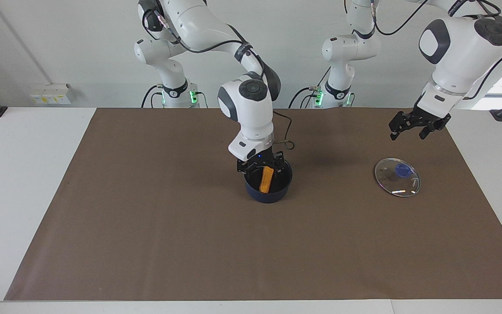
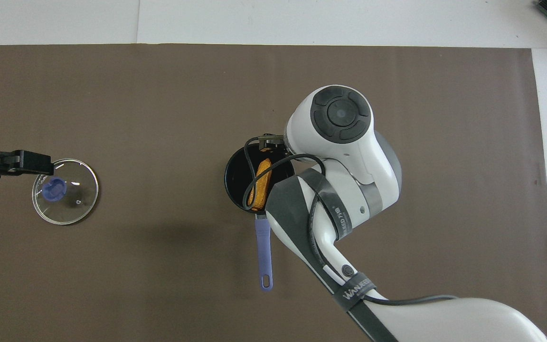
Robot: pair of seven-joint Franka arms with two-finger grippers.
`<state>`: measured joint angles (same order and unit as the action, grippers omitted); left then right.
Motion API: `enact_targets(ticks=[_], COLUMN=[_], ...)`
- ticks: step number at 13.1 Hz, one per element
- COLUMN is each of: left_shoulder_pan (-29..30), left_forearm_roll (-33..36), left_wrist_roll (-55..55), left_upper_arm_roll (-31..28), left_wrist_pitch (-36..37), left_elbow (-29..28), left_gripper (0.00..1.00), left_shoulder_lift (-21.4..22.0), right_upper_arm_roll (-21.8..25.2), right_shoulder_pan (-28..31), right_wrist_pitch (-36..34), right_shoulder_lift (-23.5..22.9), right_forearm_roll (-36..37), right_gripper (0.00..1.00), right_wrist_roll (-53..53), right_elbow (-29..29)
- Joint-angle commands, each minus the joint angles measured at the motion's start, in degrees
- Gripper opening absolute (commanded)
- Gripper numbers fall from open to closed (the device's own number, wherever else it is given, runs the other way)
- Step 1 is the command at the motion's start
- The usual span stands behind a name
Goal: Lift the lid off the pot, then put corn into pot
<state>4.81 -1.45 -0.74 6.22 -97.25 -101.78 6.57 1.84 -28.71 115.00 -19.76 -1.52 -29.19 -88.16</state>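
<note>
The corn (image 1: 267, 179) was seen slanted inside the pot (image 1: 268, 192), one end down against the black interior and the other up at the rim, directly below the right gripper (image 1: 261, 167), which was well above the pot's mouth. Whether its jaws were clenched on the cob or already released could not be told, the fingers being masked by the wrist and lost against the black of the pot. The near-vertical approach was judged to have been chosen so that the cob would be set down rather than dropped. Nothing else was visible in the pot (part of its interior was hidden by the arm in the overhead view). Its long blue handle (image 2: 263, 256) pointed toward the robots.

The lid (image 1: 397, 177) was lying flat on the brown mat (image 1: 146, 240), knob up, well apart from the pot toward the left arm's end of the table, evidently parked there to keep the pot's mouth free. The left gripper (image 1: 412, 131) was held in the air above the lid's edge, jaws spread and grasping nothing, and the arm was still moving.
</note>
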Motion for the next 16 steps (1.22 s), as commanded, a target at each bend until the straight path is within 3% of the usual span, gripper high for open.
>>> enact_targets(ticks=[1, 6, 16], left_shoulder_pan=[-0.2, -0.5, -1.5], left_forearm_roll=[0.9, 0.3, 0.2], left_wrist_roll=[-0.9, -0.7, 0.5], left_upper_arm_roll=[-0.3, -0.2, -0.1], left_wrist_pitch=[5.6, 12.3, 11.4], left_elbow=[5.4, 10.4, 8.7], left_gripper=[1.0, 1.0, 1.0], left_shoulder_lift=[-0.9, -4.0, -3.1], right_upper_arm_roll=[-0.7, -0.7, -0.6], right_shoulder_pan=[3.9, 11.6, 22.3], right_wrist_pitch=[-4.0, -9.5, -21.7], right_shoulder_lift=[3.8, 8.9, 17.5], right_forearm_roll=[0.7, 0.7, 0.6], right_gripper=[1.0, 1.0, 1.0], right_wrist_roll=[4.9, 13.3, 25.2], right_elbow=[-1.2, -1.1, 0.8])
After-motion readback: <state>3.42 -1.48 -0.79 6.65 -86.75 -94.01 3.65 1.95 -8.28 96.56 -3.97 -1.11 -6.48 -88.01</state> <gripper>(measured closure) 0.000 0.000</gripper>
